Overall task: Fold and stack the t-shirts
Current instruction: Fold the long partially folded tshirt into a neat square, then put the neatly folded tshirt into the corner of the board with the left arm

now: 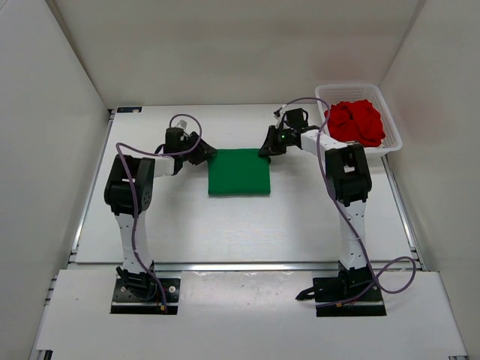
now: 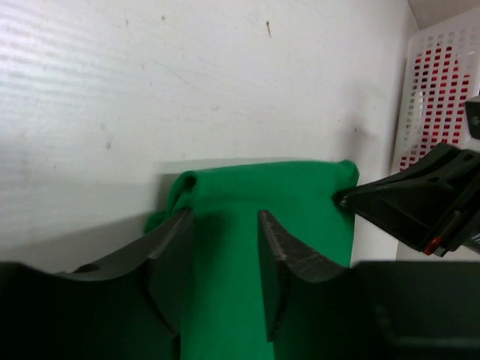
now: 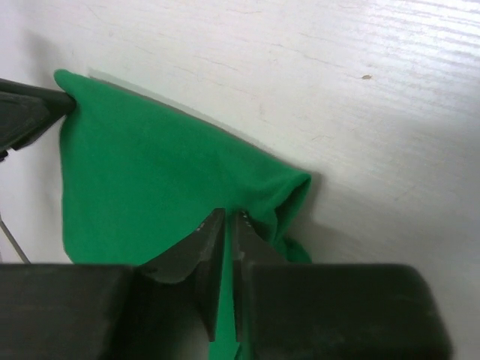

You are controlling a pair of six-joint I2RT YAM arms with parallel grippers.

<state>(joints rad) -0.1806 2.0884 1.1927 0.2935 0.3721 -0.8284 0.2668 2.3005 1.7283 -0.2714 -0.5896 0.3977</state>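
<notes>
Finishing the fold on the green t-shirt [image 1: 238,172], I judge: at its far-left corner my left gripper [image 1: 202,152] stands spread astride the hem, and at its far-right corner my right gripper [image 1: 266,148] nearly pinches a thin fold. Next, release and lift clear. Right of it, the red t-shirt [image 1: 356,121] lies crumpled in the basket [image 1: 394,139], unobstructed.

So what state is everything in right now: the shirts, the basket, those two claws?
green t-shirt: folded into a flat rectangle on the table.
red t-shirt: crumpled, not folded, inside the basket.
basket: upright at the far right, holding the red t-shirt.
left gripper: jaws apart, straddling the green t-shirt's edge.
right gripper: jaws almost together, pinching green cloth.
</notes>
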